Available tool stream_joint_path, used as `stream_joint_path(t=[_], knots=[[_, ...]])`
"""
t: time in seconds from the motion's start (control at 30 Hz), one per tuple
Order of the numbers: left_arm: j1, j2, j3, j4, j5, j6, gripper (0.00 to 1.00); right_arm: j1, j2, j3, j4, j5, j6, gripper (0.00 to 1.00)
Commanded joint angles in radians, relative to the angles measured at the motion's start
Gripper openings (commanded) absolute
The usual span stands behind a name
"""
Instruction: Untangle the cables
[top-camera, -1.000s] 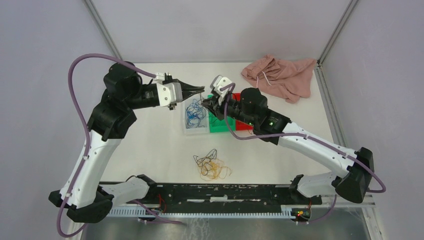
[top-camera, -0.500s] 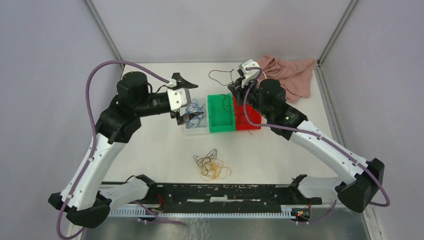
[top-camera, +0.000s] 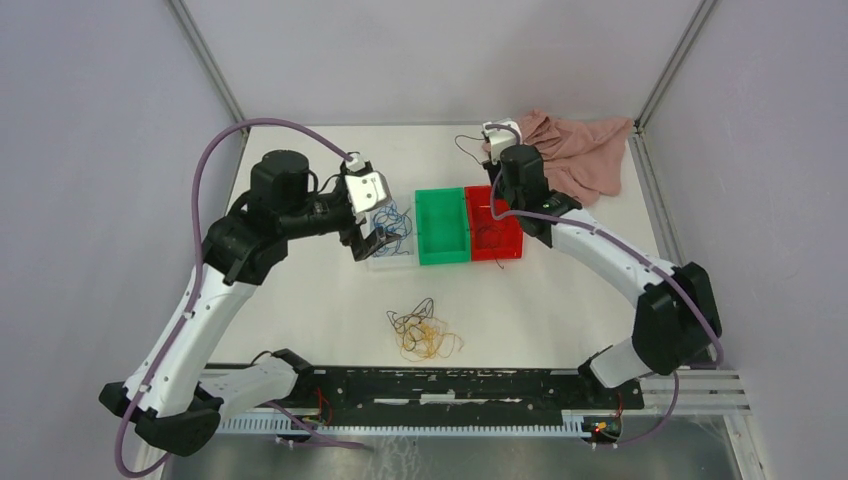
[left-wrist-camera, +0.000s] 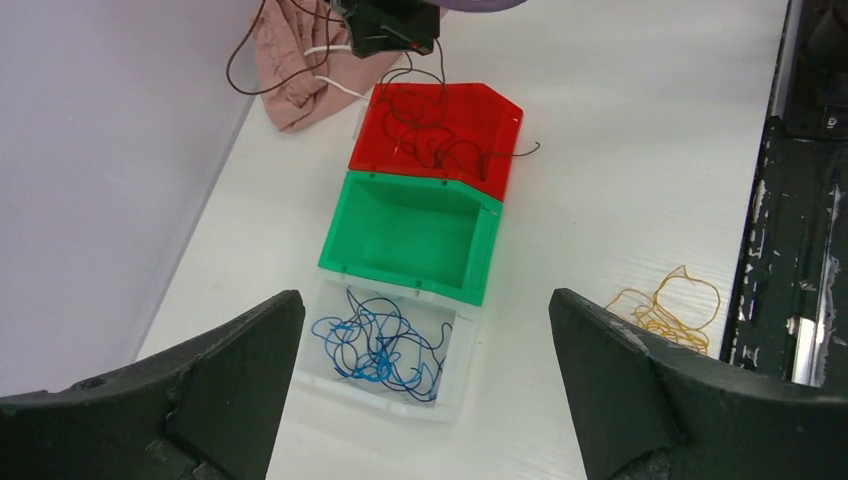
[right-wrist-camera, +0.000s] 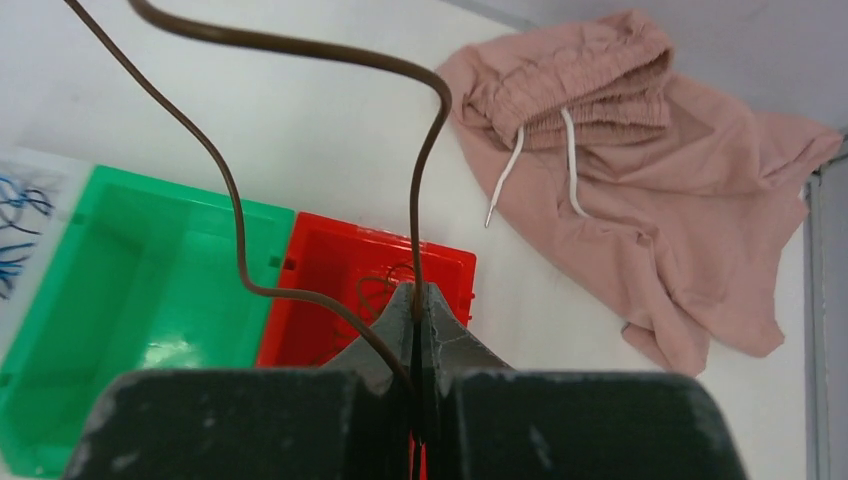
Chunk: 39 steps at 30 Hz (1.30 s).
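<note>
Right wrist view: my right fingers (right-wrist-camera: 448, 345) clamp a dark red cable (right-wrist-camera: 237, 215) trailing into the red bin (right-wrist-camera: 330, 262); left wrist view: left fingers (left-wrist-camera: 200, 390) hang apart over the blue cables (left-wrist-camera: 375, 345). Next move, likely: lower it in, release.

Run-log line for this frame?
left end effector open over clear bin | right end effector shut on dark wire trailing into red bin | yellow wires on table

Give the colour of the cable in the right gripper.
Dark reddish brown. The cable, pinched by the right gripper, shows best in right wrist view.
</note>
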<state>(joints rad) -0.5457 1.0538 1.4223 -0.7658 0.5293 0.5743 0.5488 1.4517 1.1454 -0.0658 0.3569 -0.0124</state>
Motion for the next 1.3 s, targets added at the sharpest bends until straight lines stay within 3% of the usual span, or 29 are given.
stream_joint_path(t=[0.0,0.1,0.23,0.43,0.53,0.7,0.8,1.1,1.27], knots=[[-0.004,-0.024,-0.005,0.000,-0.015,-0.055,0.99,-0.043,0.106,-0.005,0.089,0.010,0.045,0.00],[-0.003,-0.029,-0.003,0.003,-0.007,-0.056,0.99,-0.050,0.184,0.027,0.040,-0.017,0.095,0.00],[-0.004,-0.029,0.000,0.004,0.000,-0.045,0.99,-0.051,0.274,0.133,-0.157,-0.010,0.170,0.00],[-0.004,-0.028,-0.005,0.016,0.009,-0.033,0.99,-0.051,0.261,0.093,-0.220,-0.047,0.226,0.05],[-0.003,-0.026,-0.005,0.025,0.012,-0.028,0.99,-0.053,0.282,0.111,-0.278,-0.078,0.232,0.15],[-0.004,-0.025,0.004,0.031,0.014,-0.025,0.99,-0.058,0.268,0.126,-0.326,-0.115,0.262,0.47],[-0.004,-0.027,0.002,0.031,0.015,-0.023,0.99,-0.071,0.223,0.133,-0.333,-0.141,0.274,0.55],[-0.003,-0.031,0.001,0.031,0.017,-0.008,0.99,-0.104,0.135,0.255,-0.406,-0.302,0.270,0.57],[-0.005,-0.030,0.007,0.031,0.018,-0.001,0.99,-0.103,0.150,0.247,-0.316,-0.346,0.280,0.57]])
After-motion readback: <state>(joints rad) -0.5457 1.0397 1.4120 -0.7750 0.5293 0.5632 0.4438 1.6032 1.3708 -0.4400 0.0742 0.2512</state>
